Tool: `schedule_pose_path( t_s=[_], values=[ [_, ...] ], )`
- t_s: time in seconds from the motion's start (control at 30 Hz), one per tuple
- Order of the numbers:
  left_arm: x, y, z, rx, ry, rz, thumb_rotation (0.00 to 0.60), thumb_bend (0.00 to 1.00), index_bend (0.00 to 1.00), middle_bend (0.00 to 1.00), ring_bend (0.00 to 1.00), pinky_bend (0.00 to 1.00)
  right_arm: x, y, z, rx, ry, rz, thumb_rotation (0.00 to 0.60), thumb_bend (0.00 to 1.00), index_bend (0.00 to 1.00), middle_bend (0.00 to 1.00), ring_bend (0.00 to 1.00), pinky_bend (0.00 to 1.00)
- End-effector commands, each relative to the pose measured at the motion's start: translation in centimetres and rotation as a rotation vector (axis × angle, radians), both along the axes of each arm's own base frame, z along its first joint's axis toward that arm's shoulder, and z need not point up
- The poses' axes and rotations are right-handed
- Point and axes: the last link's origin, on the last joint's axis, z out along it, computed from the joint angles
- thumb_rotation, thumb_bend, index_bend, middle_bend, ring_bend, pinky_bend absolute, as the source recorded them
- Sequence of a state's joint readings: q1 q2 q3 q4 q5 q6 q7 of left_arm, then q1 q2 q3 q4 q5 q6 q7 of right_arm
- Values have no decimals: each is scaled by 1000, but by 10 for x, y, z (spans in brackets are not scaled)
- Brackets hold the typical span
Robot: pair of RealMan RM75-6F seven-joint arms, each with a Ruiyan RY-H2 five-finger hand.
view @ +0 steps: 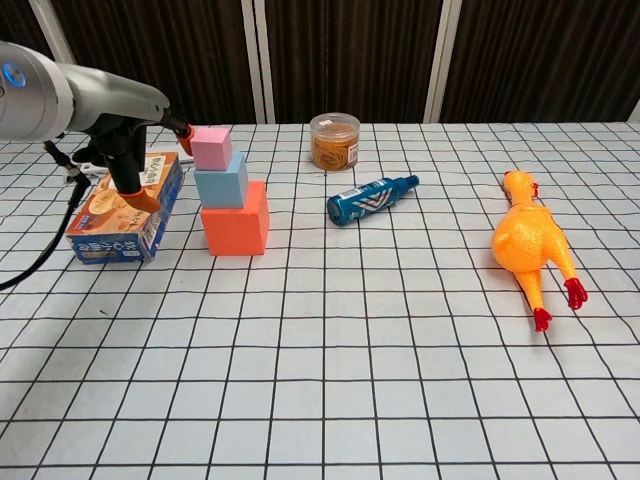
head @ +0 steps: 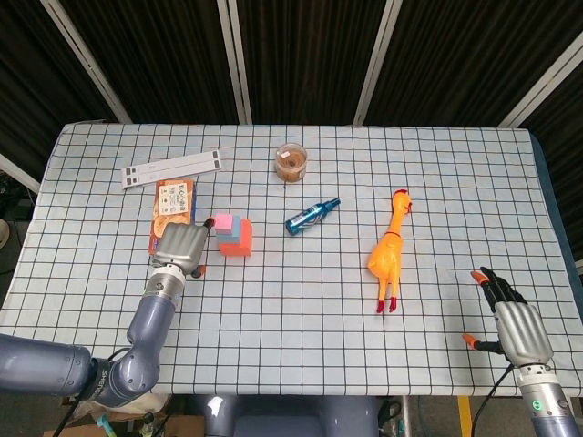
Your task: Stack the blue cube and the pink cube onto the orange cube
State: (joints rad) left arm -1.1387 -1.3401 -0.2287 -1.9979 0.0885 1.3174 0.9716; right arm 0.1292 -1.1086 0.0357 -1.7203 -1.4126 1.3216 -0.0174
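We see pink cube atop blue cube on orange cube | left hand beside stack, fingers touching pink, seemingly steadying | right hand idle, spread wide.

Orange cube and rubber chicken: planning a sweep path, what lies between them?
The blue bottle lies on its side between orange cube and rubber chicken, clearest in chest view.
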Motion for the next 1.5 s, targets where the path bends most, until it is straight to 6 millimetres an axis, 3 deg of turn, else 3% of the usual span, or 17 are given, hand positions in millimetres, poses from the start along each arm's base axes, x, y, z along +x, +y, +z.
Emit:
schedule_pose_path(
  t_s=[0.03,1.07,1.27,1.5],
  values=[
    [0,0,0,1,-2,0,600,316,146,1000,805,780,0,0,0,0,-1,-1,600,160,124,74,128,252],
    [-5,-2,3,3,-4,8,600,316,137,1000,805,780,-1,0,0,2,0,-6,600,160,124,74,128,252],
    [-8,-5,19,37,-11,12,600,316,137,1000,805,780,0,0,-1,5,-1,-3,600,160,124,74,128,251],
    [-20,-20,56,85,-105,10,600,316,136,998,765,747,0,-1,-1,7,0,-2,600,160,124,74,128,251]
  ],
)
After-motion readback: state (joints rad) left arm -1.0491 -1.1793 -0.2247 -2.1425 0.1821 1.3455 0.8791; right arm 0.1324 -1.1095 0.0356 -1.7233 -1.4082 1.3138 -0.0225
